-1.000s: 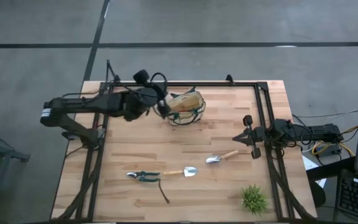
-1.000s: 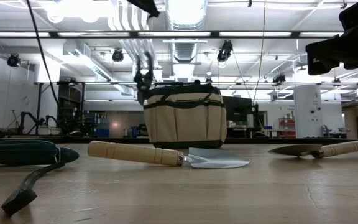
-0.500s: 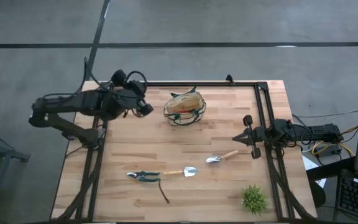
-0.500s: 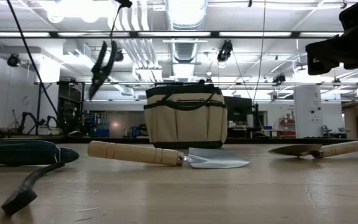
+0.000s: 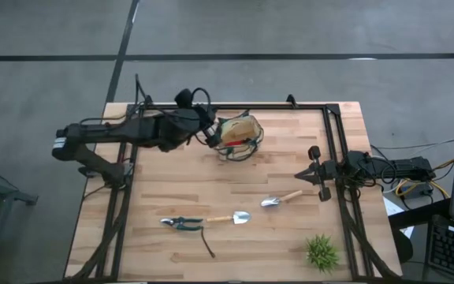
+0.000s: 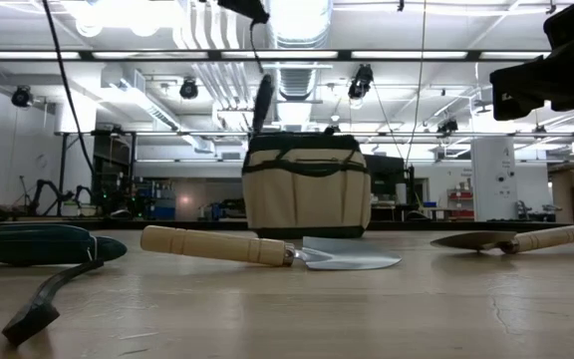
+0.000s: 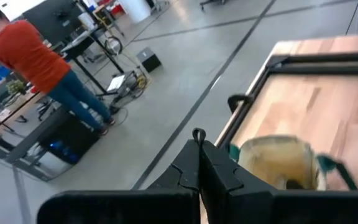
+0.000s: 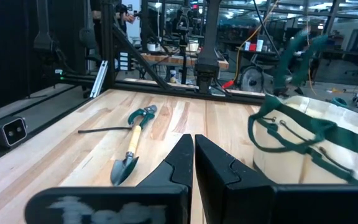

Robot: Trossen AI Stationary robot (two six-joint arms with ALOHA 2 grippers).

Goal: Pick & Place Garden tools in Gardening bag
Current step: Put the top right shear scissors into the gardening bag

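Observation:
The tan gardening bag [image 5: 241,130] with dark green trim stands upright on its base at the table's far middle; it also shows in the low view [image 6: 307,194]. My left gripper [image 5: 211,136] is shut in the air above the bag's left side, and a thin cord hangs from its fingers [image 7: 199,146]. Two trowels [image 5: 280,199] [image 5: 232,218] and the green-handled pruners [image 5: 181,224] lie flat on the table toward the near side. My right gripper [image 5: 315,175] is shut and empty at the table's right side. The dark shears hang from my left gripper by the cord. My left gripper's shut fingers [image 6: 260,110] point nearly level from the table's left, well above the bag's top rim at its left side [image 6: 252,145]. They do not touch it and hold only the cord of the shears. The bag stays upright with its base on the table.
A green spiky plant [image 5: 321,252] stands at the near right corner. A thin dark strip [image 5: 207,246] lies near the pruners. A black frame rail [image 5: 251,106] runs along the far edge and down both sides. A person in an orange top [image 7: 33,53] stands beyond the table.
My left gripper drew back from the bag toward the table's left and up. It then came back over above the bag's left side. The bag has slid a little toward the table's right and stays upright.

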